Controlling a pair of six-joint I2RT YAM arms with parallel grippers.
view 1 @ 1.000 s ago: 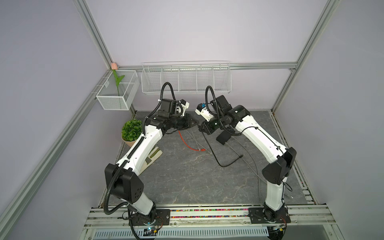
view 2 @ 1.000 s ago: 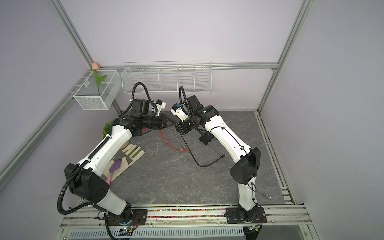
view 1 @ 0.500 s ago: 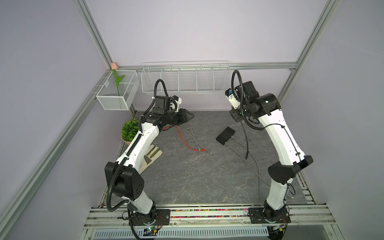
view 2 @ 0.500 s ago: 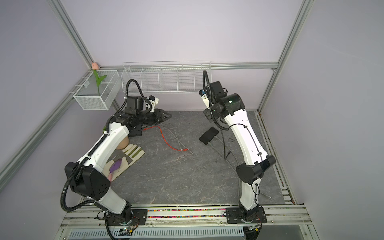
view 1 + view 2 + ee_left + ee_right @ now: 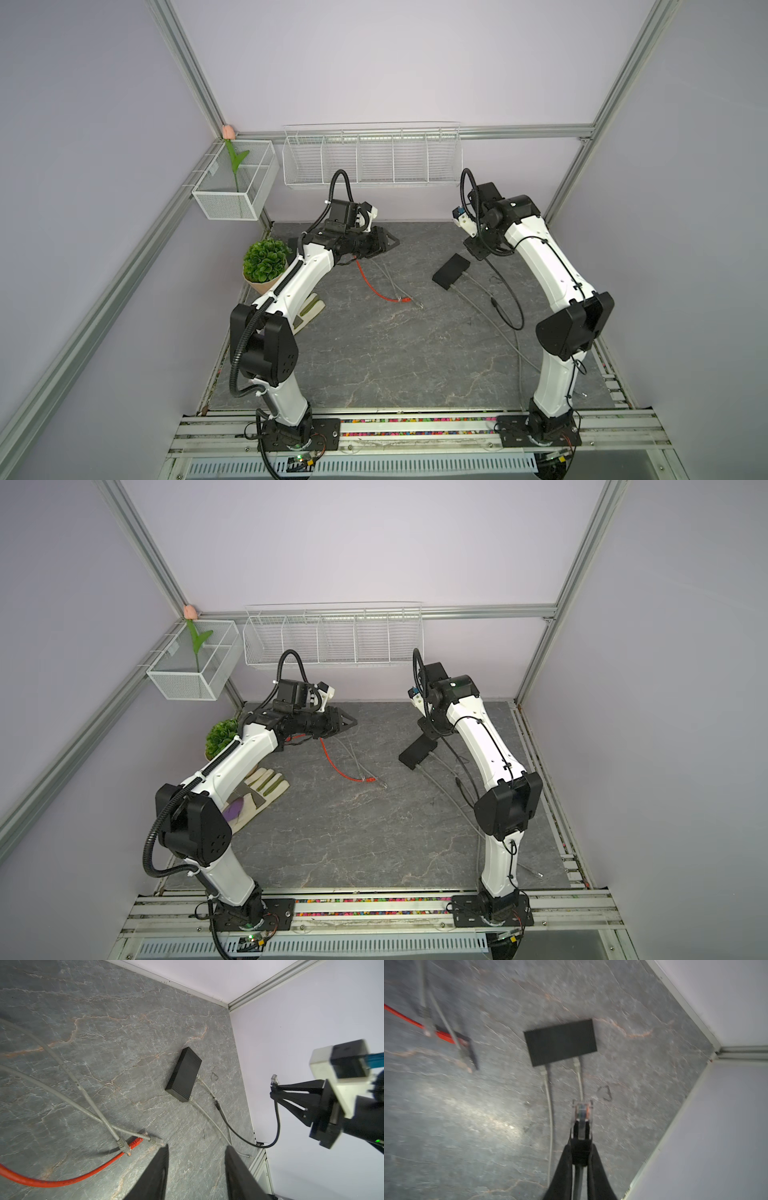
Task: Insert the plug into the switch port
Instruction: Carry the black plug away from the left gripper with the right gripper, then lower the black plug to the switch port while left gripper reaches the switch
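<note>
I'm scanning every view for lettering and find nothing I can read. The switch [image 5: 184, 1074] shows me only plain ribbed black casing, no brand and no port numbers that I can make out. The one candidate is a small white tag [image 5: 214, 167] on the rim of the mesh basket [image 5: 226, 203], and it's too small for me to read from here.
</note>
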